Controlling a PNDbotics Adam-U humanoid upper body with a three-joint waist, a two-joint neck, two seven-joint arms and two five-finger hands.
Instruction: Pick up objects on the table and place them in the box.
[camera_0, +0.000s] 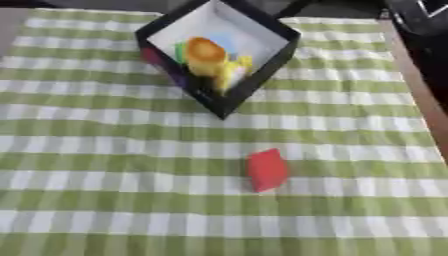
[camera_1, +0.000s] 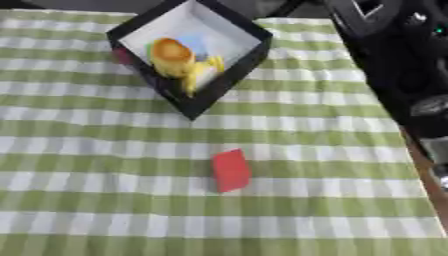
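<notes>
Green-and-white checked tablecloth (camera_0: 87, 150) covers the whole work surface; the pattern sits slightly askew in both eye views.

Upper centre-left: black box (camera_0: 254, 85), white inside, turned corner-on so one corner faces the robot. It's open at the top and sits flat on the cloth.

Inside the box, packed toward the near-left wall: an orange rounded object (camera_0: 206, 52) on top, a yellow piece (camera_0: 234, 70) just beside and below it, a green sliver (camera_0: 179, 50) at its left edge, and a pale blue patch (camera_0: 226, 42) behind it. Too blurred to name any of them more closely. They touch or overlap each other; the far-right part of the white floor is bare.

Centre, nearer the robot: red block (camera_0: 266, 170) alone on the cloth, well apart from the box, tilted relative to the stripes. Nothing touches it. It's the only loose object outside the box.

Right edge: brown table edge (camera_0: 420, 90) shows past the cloth. In the right eye view a black robot arm (camera_1: 394, 60) with silver parts runs down the upper right side, off the cloth.

Hands: neither one can be made out in either view, so finger state can't be told.
</notes>
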